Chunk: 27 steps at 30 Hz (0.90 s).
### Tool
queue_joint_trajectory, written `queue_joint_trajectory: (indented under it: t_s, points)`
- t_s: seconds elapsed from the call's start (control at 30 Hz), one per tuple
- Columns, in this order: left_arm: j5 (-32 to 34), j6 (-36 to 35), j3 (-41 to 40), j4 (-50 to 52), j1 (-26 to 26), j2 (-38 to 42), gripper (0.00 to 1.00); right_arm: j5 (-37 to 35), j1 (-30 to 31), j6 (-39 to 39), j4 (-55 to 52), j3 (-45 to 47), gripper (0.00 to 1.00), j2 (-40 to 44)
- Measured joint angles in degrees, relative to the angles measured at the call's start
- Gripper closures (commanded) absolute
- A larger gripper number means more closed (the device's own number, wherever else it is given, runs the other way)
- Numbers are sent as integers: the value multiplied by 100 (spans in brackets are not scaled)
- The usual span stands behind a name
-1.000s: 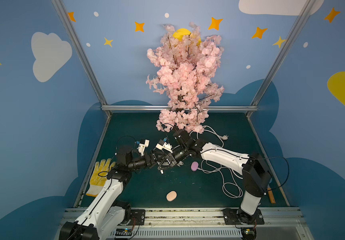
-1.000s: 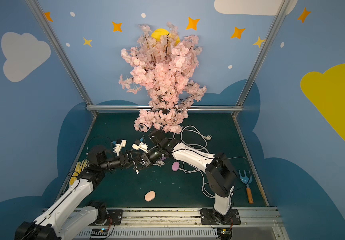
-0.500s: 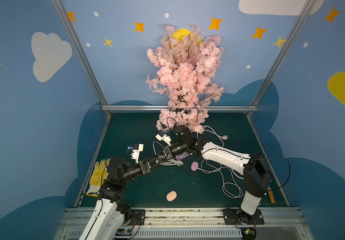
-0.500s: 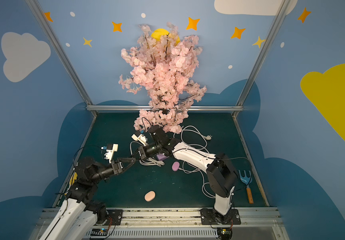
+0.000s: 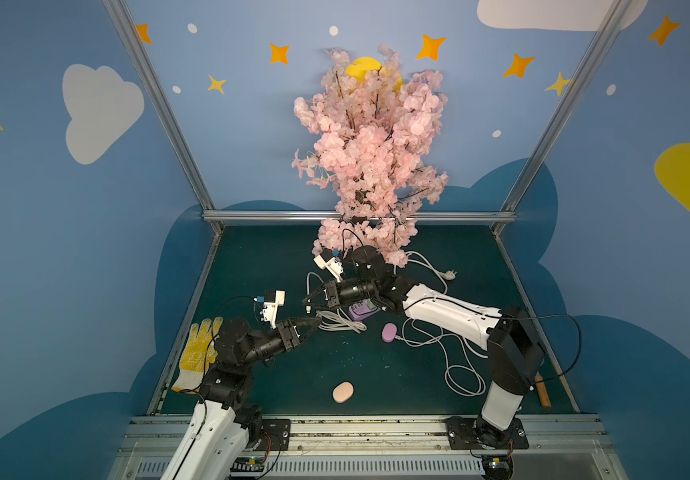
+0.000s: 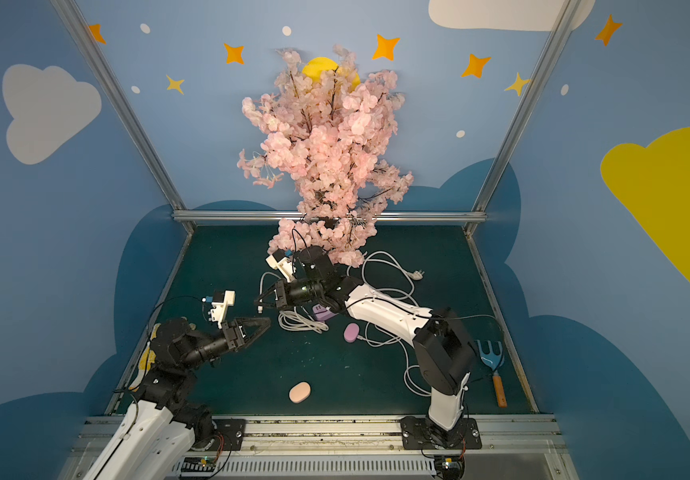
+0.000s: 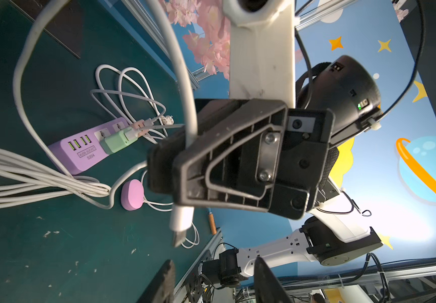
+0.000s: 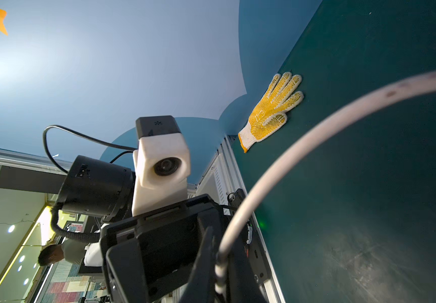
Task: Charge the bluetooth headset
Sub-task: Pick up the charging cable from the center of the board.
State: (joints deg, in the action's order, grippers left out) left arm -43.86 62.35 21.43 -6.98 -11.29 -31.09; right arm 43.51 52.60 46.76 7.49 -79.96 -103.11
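Note:
A peach oval headset case (image 5: 342, 392) (image 6: 299, 392) lies alone on the green mat near the front edge. My right gripper (image 5: 308, 297) (image 6: 258, 300) (image 8: 213, 265) is shut on a white charging cable (image 7: 185, 86), whose USB plug (image 7: 181, 223) hangs below the closed fingers above the mat. My left gripper (image 5: 317, 321) (image 6: 267, 321) (image 7: 213, 283) hovers just in front of and below that plug, open, with nothing between its fingers. A purple power strip (image 5: 362, 311) (image 7: 85, 154) lies under the right arm. A purple oval case (image 5: 389, 332) (image 7: 132, 194) beside it has a cable attached.
Coils of white cable (image 5: 339, 324) spread around the strip and toward the right (image 5: 461, 374). A yellow glove (image 5: 198, 353) (image 8: 272, 110) lies by the left wall, a small blue rake (image 6: 490, 357) by the right wall, and a pink blossom tree (image 5: 370, 166) stands at the back.
My left arm has drawn back from the right gripper toward the front left, and its jaws have narrowed. The right gripper still holds the cable and has moved toward the back and a little left.

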Motion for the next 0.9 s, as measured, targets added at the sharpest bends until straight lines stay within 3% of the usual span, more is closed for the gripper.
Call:
queue_joint_trajectory:
  t_s: [0.13,0.23,0.37,0.43,0.67,0.9]
  points:
    - [133,90,24,-149,2,-96,56,-74,13,103,61,87,100,129]
    - [280,155,26,-219,17,-94,58,-164,13,129,92,214,100,323]
    - [457,321,26,-433,68,-133,41,-345,13,197,181,457,100,645]
    - [496,402,28,-603,79,-205,40,-420,13,245,258,570,100,767]
    - [507,772,31,-1303,35,-570,60,-898,13,435,461,1113,100,1202]
    - [509,876,190,-1700,-369,-927,62,-1502,13,612,621,1410,100,1617]
